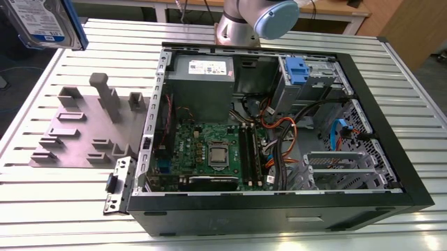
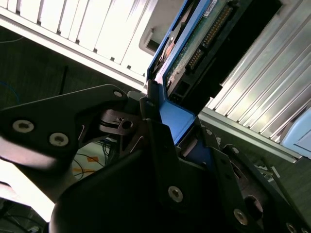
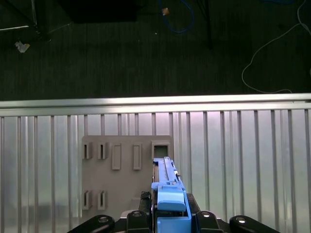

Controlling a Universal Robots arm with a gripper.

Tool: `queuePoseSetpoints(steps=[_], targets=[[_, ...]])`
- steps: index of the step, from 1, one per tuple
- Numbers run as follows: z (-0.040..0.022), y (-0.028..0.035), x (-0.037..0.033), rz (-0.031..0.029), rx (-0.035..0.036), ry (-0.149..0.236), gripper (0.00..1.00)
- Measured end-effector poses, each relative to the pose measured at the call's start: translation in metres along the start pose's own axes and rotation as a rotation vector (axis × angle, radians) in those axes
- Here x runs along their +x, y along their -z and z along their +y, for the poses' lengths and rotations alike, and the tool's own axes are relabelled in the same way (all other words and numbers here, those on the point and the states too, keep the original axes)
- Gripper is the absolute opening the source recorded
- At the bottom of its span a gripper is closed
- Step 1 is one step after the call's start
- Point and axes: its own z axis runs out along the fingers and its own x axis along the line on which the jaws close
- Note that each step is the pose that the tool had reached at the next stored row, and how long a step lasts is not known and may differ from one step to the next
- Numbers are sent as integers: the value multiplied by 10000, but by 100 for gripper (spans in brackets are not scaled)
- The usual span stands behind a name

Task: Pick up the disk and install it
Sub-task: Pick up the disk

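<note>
We hold disk aloft over grey fixture, fingers clenched on its blue carrier; pickup done, install into computer case left.

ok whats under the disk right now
In the first wrist view, the grey fixture plate on the slatted table lies below the held disk. The plate's part directly beneath it is hidden.

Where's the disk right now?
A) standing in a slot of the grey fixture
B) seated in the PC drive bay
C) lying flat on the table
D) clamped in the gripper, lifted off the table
D: the exterior view shows the disk raised in the air at that view's upper left, and in the first wrist view the gripper is shut on its blue frame, with the grey fixture below it.
</note>
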Motion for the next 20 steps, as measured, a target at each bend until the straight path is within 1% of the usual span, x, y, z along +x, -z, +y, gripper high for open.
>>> queuePoseSetpoints(steps=[6, 10, 16, 20], targets=[[1, 57, 0, 1, -2, 1, 37], [0, 62, 5, 1, -3, 0, 37], [-1, 61, 51, 0, -1, 1, 37], [-1, 61, 55, 0, -1, 0, 37]])
